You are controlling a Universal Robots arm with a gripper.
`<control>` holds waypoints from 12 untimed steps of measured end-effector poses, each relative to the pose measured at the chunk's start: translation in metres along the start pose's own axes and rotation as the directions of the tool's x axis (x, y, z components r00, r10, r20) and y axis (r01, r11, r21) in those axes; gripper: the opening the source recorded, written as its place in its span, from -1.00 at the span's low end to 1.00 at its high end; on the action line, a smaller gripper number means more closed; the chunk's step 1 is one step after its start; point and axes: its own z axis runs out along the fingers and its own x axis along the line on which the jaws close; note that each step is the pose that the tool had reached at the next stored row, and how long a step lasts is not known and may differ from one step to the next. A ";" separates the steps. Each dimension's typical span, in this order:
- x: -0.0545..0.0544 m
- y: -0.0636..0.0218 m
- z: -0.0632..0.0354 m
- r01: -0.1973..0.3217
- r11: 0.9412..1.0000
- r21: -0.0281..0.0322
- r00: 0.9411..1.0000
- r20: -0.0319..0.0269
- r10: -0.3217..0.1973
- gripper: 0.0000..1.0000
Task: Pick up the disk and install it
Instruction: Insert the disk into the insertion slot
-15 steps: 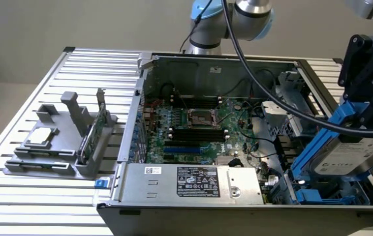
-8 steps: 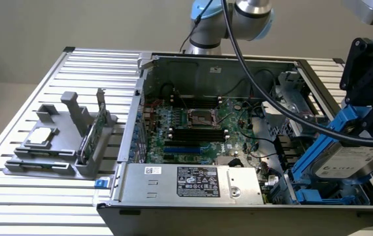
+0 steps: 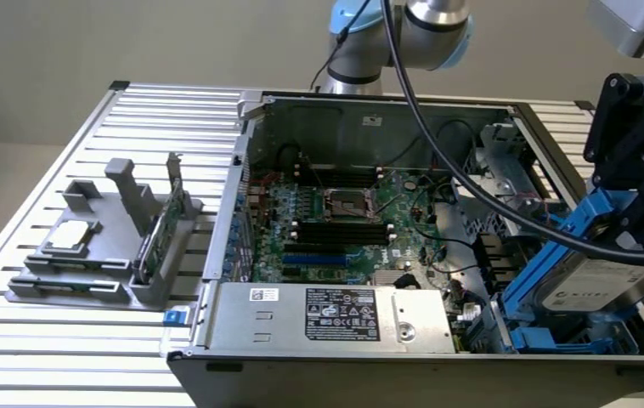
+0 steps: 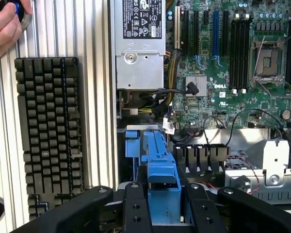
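Silver-grey drive: flat rectangular metal disk point(image 3: 607, 287) with a pale label and a blue plastic bracket along its edge; tilted, at the corner of the open grey computer case point(image 3: 334, 382) on the exterior view's right.
Fingers: black gripper point(image 3: 637, 242) closed on the disk. In the wrist view a black finger point(image 4: 136, 208) stands on each side of the blue bracket, touching it.
Disk vs. fingers: held between them, with the bracket edge pointing toward the green motherboard point(image 4: 233, 97).
Table: slatted aluminium table point(image 3: 61, 357) carries the case, with a black keyboard point(image 4: 48, 131) lying beside it.
Hidden: the gripper body covers the disk's upper end in the exterior view.
Hard to tell: whether the disk's lower end touches the drive bay or hangs just above it.
Cut off: a hand point(image 4: 4, 26) at the picture's edge holds something blue and black that I cannot identify.
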 end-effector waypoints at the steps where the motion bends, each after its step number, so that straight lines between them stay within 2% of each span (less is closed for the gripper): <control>1: 0.000 0.0000 0.0007 0.000 1.000 0.000 1.000 0.001 0.000 -0.35; 12: 0.004 0.0000 0.0053 0.006 1.000 0.000 1.000 0.007 -0.006 -0.35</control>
